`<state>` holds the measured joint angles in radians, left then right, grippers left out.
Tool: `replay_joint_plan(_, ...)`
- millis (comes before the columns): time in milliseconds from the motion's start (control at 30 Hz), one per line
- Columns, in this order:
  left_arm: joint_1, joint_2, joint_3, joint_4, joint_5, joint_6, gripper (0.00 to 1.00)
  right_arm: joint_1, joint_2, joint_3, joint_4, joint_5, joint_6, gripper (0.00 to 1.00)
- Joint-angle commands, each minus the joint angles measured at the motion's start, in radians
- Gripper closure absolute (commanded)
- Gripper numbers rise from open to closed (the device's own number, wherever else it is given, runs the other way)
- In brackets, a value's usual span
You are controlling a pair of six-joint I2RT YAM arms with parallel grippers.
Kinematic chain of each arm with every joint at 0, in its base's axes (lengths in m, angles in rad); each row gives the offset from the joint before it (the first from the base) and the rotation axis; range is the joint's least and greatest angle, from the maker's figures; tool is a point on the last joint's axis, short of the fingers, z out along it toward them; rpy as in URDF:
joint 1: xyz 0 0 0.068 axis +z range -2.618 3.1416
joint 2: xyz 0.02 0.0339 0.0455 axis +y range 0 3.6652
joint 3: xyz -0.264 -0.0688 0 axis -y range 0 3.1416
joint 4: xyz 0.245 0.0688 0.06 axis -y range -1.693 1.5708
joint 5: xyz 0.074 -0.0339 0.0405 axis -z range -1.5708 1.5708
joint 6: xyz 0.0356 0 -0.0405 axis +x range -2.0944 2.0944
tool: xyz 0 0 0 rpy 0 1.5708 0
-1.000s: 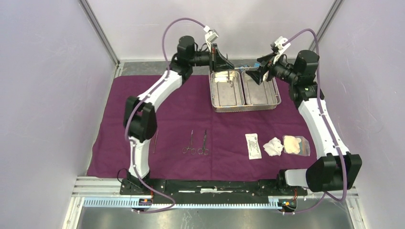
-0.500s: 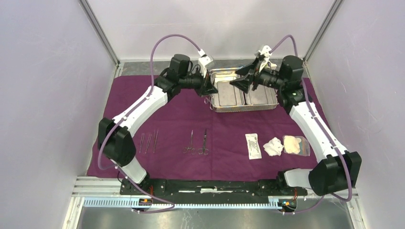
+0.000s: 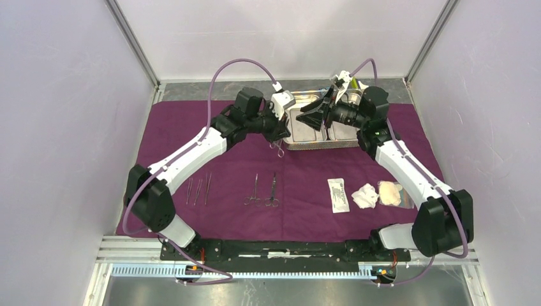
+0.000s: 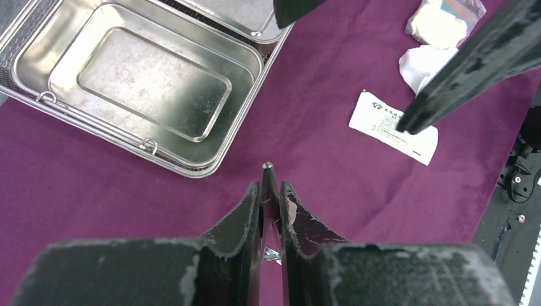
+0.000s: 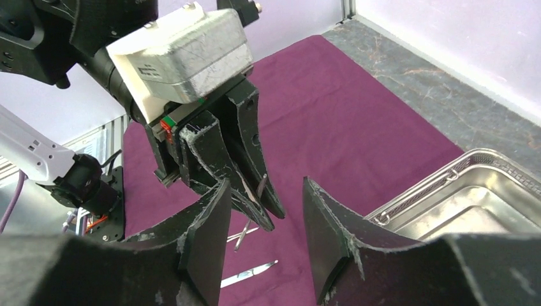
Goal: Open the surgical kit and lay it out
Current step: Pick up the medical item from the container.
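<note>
The step in hand looks like carrying one more instrument out to the cloth. The left gripper [image 4: 270, 194] is clamped on a slim steel scissor-handled instrument [image 4: 267, 171], held in the air just off the steel tray [image 4: 185, 167], at centre frame in the top view. Its long axis runs across the fingers: the tip pokes out past the fingertips, and the ring handles hang toward the lower frame. The right gripper [image 5: 266, 191] stands partly open over the tray and holds nothing. The next move calls for handing the instrument over to the right gripper.
</note>
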<state>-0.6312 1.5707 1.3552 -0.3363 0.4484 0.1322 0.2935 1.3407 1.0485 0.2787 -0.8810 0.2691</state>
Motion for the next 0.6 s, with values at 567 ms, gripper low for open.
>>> replay_joint_plan(567, -0.04, -0.017, -0.001, 0.069, -0.05, 0.033, 0.98, 0.026, 0.124, -0.063, 0.284, -0.055, 0.239, 0.59)
